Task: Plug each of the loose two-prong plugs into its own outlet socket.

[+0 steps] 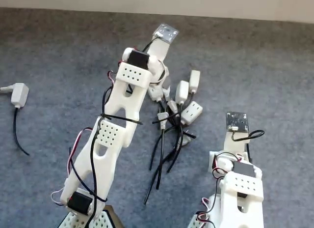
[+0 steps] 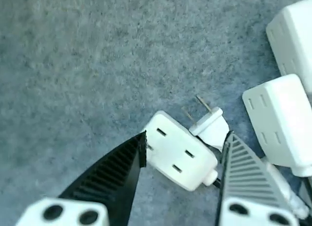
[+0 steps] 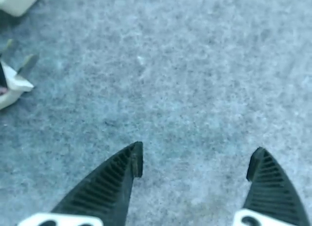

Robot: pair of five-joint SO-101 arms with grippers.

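1. The left end effector [image 2: 185, 138] is released. Its jaws stand wide, one on each side of a white outlet socket block [image 2: 179, 155] at the lower centre of the left wrist view. One black finger [image 2: 122, 167] seems to touch the block's edge. I judge the jaws are placed so to close on the block and hold it steady.
2. A two-prong plug [image 2: 208, 122] lies just beside this block. Its prongs point to the upper left, away from the slots, so it is not yet plugged in.
3. Two more outlet blocks [image 2: 279, 123] lie near, at the right edge of the frame.
4. The right end effector [image 3: 197, 150] is also released and holds nothing, above the bare grey desk [image 3: 195, 65]. Another plug [image 3: 12, 84] lies at the left edge of the right wrist view, well apart from it. This arm is probably waiting for its turn.
5. In the high view, black cords [image 1: 164, 154] run down from the central group, and a single outlet [image 1: 19, 94] lies far off at the left edge.
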